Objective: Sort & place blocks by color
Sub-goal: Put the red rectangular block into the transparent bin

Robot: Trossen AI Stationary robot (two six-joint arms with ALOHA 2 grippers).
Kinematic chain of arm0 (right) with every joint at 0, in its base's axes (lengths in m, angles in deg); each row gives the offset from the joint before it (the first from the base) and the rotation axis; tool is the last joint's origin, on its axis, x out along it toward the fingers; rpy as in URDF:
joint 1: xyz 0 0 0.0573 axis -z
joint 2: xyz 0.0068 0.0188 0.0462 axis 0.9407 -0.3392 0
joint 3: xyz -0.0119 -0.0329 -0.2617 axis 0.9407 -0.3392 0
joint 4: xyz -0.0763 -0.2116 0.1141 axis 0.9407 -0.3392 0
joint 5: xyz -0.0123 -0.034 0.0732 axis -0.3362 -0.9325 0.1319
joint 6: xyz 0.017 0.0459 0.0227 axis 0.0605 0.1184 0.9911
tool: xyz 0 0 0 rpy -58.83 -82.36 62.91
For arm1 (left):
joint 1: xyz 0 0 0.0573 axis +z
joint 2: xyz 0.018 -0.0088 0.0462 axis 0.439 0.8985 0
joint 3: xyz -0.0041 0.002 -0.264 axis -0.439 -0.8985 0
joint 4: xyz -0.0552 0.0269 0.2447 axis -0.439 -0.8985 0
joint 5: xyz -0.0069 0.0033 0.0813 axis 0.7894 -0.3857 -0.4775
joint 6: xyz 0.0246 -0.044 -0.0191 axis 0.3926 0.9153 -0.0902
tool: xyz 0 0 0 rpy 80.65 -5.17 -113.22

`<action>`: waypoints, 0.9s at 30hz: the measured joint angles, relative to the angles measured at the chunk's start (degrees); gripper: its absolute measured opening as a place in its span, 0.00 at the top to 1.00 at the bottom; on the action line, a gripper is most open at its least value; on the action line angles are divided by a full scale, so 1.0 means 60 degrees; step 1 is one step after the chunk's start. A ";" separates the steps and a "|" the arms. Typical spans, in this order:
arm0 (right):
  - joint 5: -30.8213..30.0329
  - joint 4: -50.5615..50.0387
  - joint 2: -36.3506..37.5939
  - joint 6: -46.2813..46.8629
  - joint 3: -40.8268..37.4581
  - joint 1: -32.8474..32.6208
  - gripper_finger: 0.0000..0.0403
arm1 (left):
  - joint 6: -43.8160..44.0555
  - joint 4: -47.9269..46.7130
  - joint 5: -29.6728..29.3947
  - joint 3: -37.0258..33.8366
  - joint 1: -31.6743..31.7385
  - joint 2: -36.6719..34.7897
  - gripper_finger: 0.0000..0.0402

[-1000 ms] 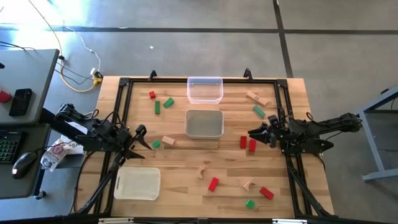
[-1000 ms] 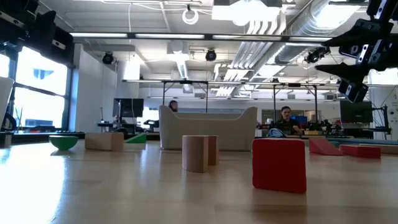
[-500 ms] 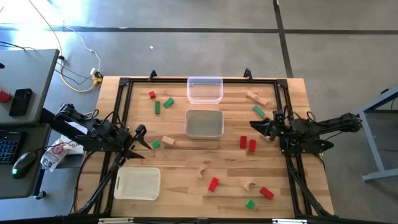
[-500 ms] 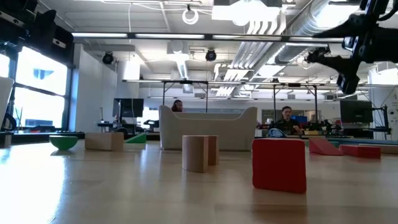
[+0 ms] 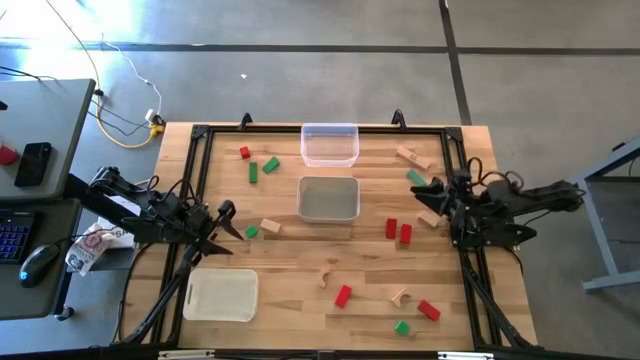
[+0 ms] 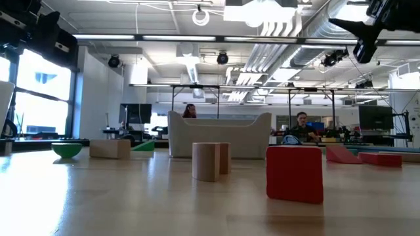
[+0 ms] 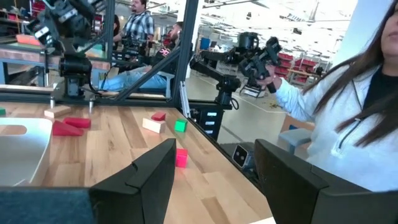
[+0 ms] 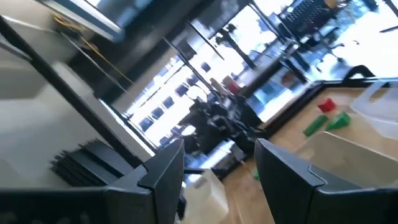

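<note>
Red, green and plain wood blocks lie scattered flat on the table. A green block (image 5: 415, 177) and a wood block (image 5: 429, 218) lie closest to my right gripper (image 5: 428, 190). It hovers open over the table's right side, raised and tipped up (image 6: 362, 38), with nothing between its fingers (image 8: 217, 162). Two red blocks (image 5: 398, 231) lie a little to its near left. My left gripper (image 5: 228, 222) waits open at the left edge (image 7: 214, 155), beside a small green block (image 5: 250, 231) and a wood block (image 5: 270, 227).
A clear tray (image 5: 329, 157) stands at the far middle, a second tray (image 5: 329, 216) is at the centre, and a white tray (image 5: 222, 296) is near left. More blocks lie far left (image 5: 254, 171) and near right (image 5: 343, 295). A black frame (image 5: 455, 160) rims the table.
My right gripper has risen and drawn toward the table's far right, tipping its fingers upward. It has moved from beside the two red blocks to above the green block, and the wood block under it now shows. The blocks have stayed put.
</note>
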 joint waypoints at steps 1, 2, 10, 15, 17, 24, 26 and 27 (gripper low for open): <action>-0.0045 -0.0413 -0.0178 -0.0012 0.0354 0.0000 0.54 | 0.0004 0.0000 -0.0101 0.0003 0.0000 0.0000 0.49; -0.0102 -0.0876 -0.0356 -0.0014 0.0692 0.0000 0.54 | 0.0023 0.0000 -0.0238 0.0000 0.0001 0.0000 0.49; -0.0751 -0.4899 -0.2340 0.1636 0.3470 0.0000 0.54 | 0.0018 -0.0077 -0.0730 0.0000 0.0004 0.0000 0.49; -0.0679 -0.6890 -0.3823 0.3511 0.4777 0.0000 0.54 | -0.0007 -0.0080 -0.0927 0.0000 0.0000 0.0000 0.49; -0.0655 -0.7598 -0.4423 0.4254 0.5172 0.0000 0.54 | -0.0007 -0.0077 -0.1105 0.0001 0.0004 0.0000 0.49; -0.0182 -0.9060 -0.6288 0.6199 0.5879 -0.0001 0.54 | -0.0007 -0.0078 -0.2027 0.0001 0.0004 0.0000 0.49; -0.0013 -0.9174 -0.6740 0.6605 0.5888 -0.0004 0.54 | -0.0011 -0.0080 -0.2330 0.0002 0.0004 0.0000 0.49; 0.0038 -0.9219 -0.6972 0.6738 0.5888 -0.0004 0.54 | -0.0008 -0.0080 -0.2469 0.0000 0.0004 0.0000 0.49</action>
